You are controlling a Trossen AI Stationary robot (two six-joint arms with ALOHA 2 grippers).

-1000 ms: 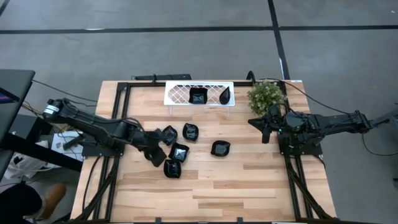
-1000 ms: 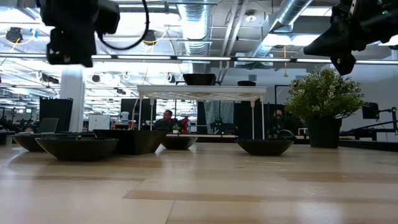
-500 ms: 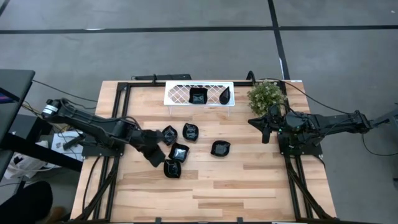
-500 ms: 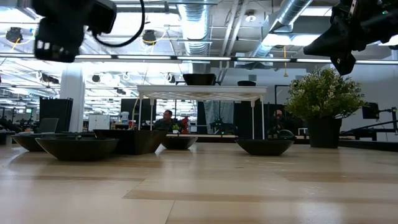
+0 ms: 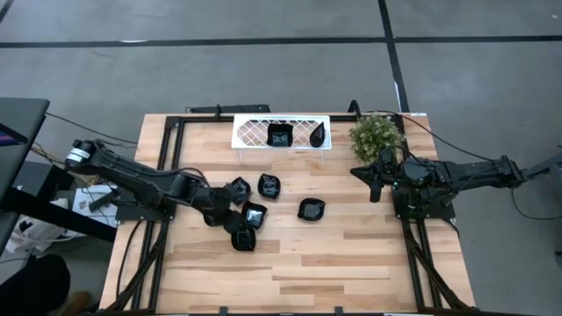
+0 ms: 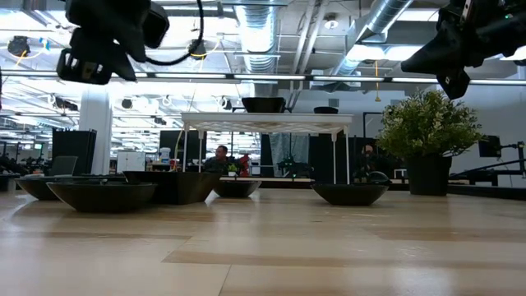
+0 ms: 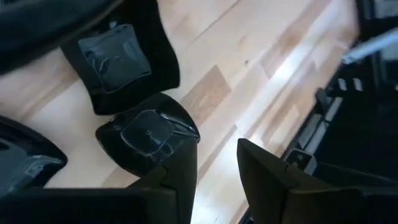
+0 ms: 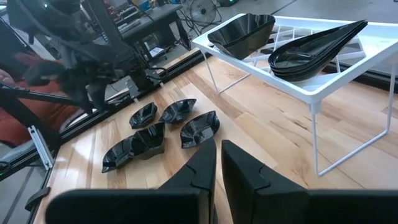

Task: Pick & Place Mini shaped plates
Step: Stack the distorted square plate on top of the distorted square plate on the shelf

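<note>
A white lattice tray at the table's top centre carries two black dishes; a green plant stands to its right. Five mini shaped plates cluster at centre-left, one apart to the right. The left gripper hangs over the cluster's left side, fingers parted and empty. The right gripper waits clenched beside the plant. Bare wood fills the lower half.

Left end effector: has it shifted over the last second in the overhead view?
Yes. The left end effector has edged slightly to the right, over the dishes.
</note>
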